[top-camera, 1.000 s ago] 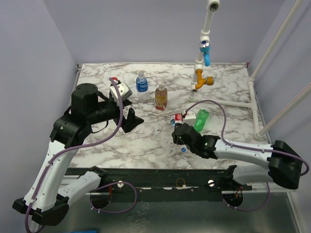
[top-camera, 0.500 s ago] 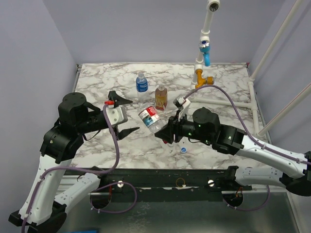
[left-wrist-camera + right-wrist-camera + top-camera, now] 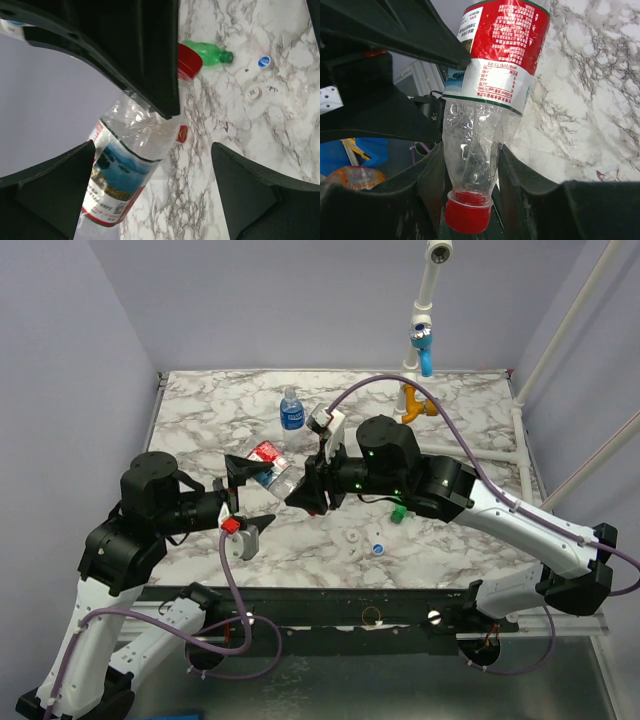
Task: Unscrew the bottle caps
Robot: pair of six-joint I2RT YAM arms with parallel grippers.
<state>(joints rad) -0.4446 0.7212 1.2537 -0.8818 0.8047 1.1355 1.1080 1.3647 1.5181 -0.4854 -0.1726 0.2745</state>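
Slanting bottle, cap toward right hand

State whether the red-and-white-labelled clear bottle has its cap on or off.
On: the red round plastic cap sits on the neck of the clear plastic bottle.

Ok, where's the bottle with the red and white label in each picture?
Top external: the bottle shows just left of centre.
Left wrist: bottle at lower left, tilted.
Right wrist: bottle fills the centre, red cap lowest.
Shared landmark: the marble table.
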